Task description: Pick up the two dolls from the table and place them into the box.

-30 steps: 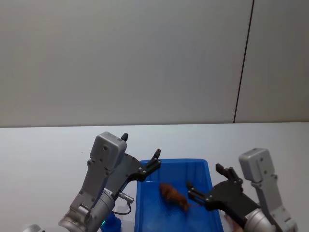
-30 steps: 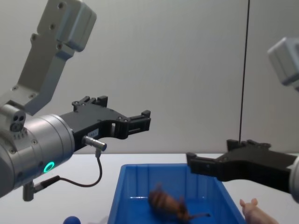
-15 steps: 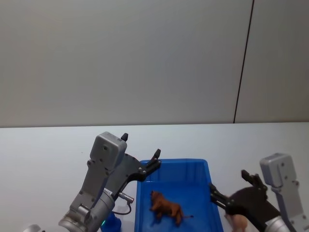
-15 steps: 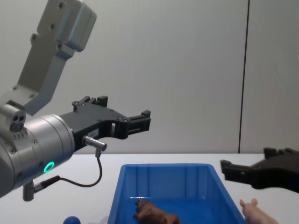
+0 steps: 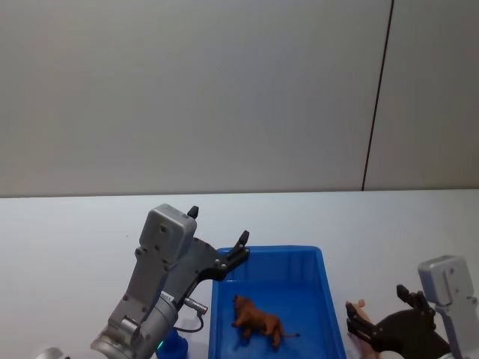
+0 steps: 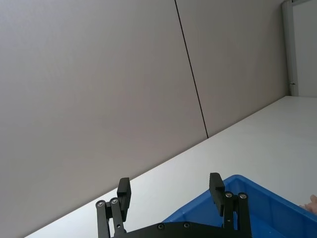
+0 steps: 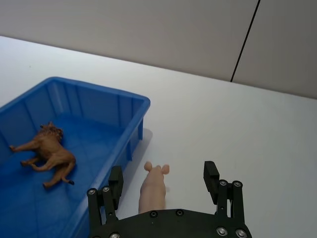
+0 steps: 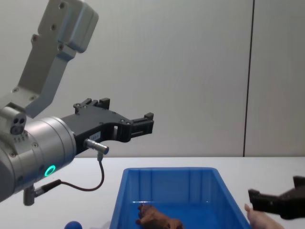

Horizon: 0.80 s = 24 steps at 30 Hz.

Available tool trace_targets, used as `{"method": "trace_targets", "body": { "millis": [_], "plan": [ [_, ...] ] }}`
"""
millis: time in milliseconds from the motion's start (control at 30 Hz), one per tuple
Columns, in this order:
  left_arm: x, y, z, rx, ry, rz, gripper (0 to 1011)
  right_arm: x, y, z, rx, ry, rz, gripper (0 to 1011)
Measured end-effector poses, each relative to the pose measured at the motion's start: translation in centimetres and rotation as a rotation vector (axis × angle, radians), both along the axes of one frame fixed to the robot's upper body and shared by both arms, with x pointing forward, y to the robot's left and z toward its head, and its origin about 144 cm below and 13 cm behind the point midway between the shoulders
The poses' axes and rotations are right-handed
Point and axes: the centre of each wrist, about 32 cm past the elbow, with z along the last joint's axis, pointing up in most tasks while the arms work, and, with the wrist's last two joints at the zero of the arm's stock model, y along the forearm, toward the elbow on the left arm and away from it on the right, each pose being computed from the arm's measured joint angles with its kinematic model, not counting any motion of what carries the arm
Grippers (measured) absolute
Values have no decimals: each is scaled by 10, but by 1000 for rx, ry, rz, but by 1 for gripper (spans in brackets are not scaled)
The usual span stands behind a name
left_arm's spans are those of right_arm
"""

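Observation:
The dark brown doll [image 5: 254, 324] lies on the floor of the blue box [image 5: 284, 250], also seen as the brown doll [image 7: 49, 153] in the right wrist view. The pale pink doll [image 7: 153, 186] lies on the white table [image 7: 237, 129] just right of the box [image 7: 99, 91]. My right gripper [image 7: 163, 172] hangs open directly over the pink doll, one finger on each side of it, not touching. In the chest view the right gripper [image 8: 275, 191] sits low beside the pink doll [image 8: 257, 220]. My left gripper [image 5: 218, 226] stays open and empty above the box's left rim.
A small dark blue round object [image 8: 72, 225] sits on the table left of the box. The white tabletop stretches open to the right and behind the box. A grey wall with a dark vertical seam [image 5: 378, 97] stands behind the table.
The brown doll dropped from my right gripper and settled on the box floor. My right gripper moved right and down, out of the box, to above the pink doll. The left arm stayed still.

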Motion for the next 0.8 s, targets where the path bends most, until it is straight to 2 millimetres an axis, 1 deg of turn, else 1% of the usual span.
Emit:
{"method": "trace_targets", "body": {
  "millis": [367,600,733,800],
  "plan": [
    [0,0,0,0,0,0,1001,-1,-4,-17,-12,61,-11,1001],
    [0,0,0,0,0,0,1001,0,-3,-28,-15,90,1,994],
    [0,0,0,0,0,0,1001,2,-2,-32,-15,104,7,912],
    [0,0,0,0,0,0,1001,2,-2,-34,-14,110,9,855]
  ]
}}
